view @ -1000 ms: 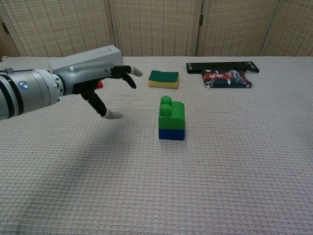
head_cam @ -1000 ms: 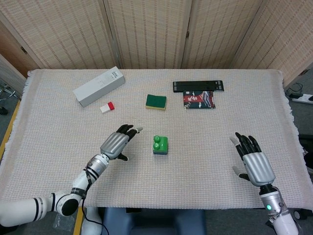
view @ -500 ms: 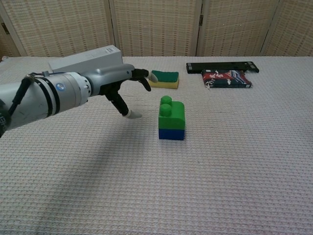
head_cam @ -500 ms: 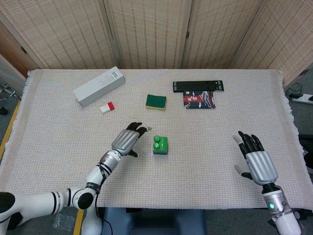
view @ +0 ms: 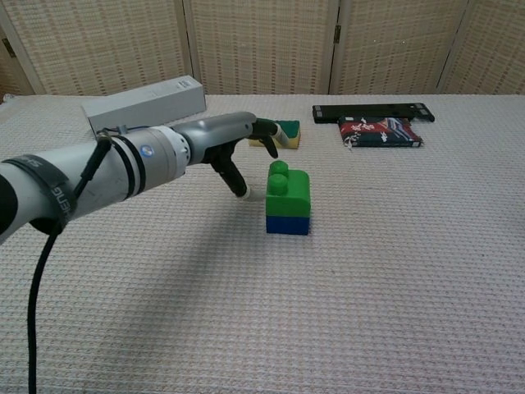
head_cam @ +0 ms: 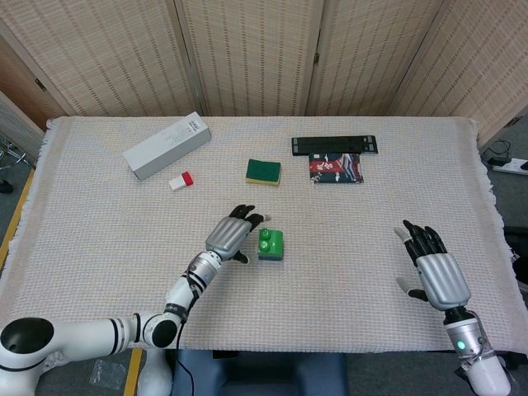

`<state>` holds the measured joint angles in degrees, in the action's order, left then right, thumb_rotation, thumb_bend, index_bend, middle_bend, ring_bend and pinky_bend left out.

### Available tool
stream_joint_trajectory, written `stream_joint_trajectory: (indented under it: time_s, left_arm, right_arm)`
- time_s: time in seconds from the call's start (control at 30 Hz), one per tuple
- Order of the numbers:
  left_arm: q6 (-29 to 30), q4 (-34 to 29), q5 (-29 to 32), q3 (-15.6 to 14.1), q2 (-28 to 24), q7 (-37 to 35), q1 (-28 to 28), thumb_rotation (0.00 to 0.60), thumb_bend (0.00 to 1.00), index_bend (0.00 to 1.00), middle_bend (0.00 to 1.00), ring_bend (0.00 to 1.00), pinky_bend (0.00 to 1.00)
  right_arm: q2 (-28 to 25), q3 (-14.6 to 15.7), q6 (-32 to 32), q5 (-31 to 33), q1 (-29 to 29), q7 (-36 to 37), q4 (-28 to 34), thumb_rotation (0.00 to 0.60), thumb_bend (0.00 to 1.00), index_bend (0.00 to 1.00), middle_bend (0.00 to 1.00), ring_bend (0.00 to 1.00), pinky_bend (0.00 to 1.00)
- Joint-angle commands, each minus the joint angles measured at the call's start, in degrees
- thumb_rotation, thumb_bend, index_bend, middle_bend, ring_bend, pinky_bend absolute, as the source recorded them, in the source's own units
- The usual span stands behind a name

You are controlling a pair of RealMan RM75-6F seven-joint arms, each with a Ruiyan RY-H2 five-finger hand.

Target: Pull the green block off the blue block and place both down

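The green block (head_cam: 271,241) sits stacked on the blue block (view: 287,224) near the middle of the cloth-covered bench (head_cam: 99,239). The left hand (head_cam: 232,236) reaches in from the stack's 9 o'clock, fingers spread and holding nothing — its thumb tip lies just beside the green block; whether it touches, I cannot tell. The right hand (head_cam: 432,268) hovers well apart at 3 o'clock, fingers apart and empty. A green-and-yellow sponge (head_cam: 263,172) lies at the stack's 12 o'clock.
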<state>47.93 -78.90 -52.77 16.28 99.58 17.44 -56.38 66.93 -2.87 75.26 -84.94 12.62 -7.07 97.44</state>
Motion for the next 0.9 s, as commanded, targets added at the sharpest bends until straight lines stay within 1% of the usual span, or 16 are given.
stream_joint_trajectory:
  time_s: [0.03,0.3,0.47,0.73,0.83,0.9]
  left_arm:
    - [-0.7,1.5,0.4,0.2,1.1,-0.3,-0.8,0.6,0.31,0.2,0.26,0.04,0.0]
    - [-2.2,3.9,1.6,0.4,2.3,-0.9,-1.9,0.6,0.31,0.21,0.27,0.05,0.0]
    - [-2.0,4.9,1.7,0.4,2.8,-1.8,-1.8,0.6,0.31,0.24,0.33,0.07,0.0]
    - [-2.9,5.1,1.7,0.0,3.4,-2.9,-2.0,0.6,0.31,0.23,0.34,0.07,0.0]
    - [-2.5,5.9,1.5,0.1,4.0,-3.3,-2.0,0.6,0.31,0.25,0.35,0.08,0.0]
    - [-2.2,6.4,1.2,0.1,4.3,-3.6,-1.9,0.6,0.31,0.27,0.38,0.09,0.0]
  right_arm:
    - [-0.1,-0.1,-0.2,0.3,0.1,0.2,-0.2,0.6,0.32,0.0,0.0,0.0,0.0]
    - [0.0,-0.4,-1.0,1.1,0.6,0.5,-0.6,0.6,0.32,0.0,0.0,0.0,0.0]
    - [-0.1,-0.4,-1.0,1.2,0.6,0.7,-0.6,0.6,0.32,0.0,0.0,0.0,0.0]
    - [-0.7,-0.4,0.0,0.7,0.2,1.8,-0.3,0.6,0.32,0.0,0.0,0.0,0.0]
    - [-0.9,-0.4,-0.1,0.8,0.2,2.2,-0.5,0.6,0.32,0.0,0.0,0.0,0.0]
    - [-1.1,-0.5,-0.1,1.0,0.2,2.4,-0.5,0.6,0.32,0.0,0.0,0.0,0.0]
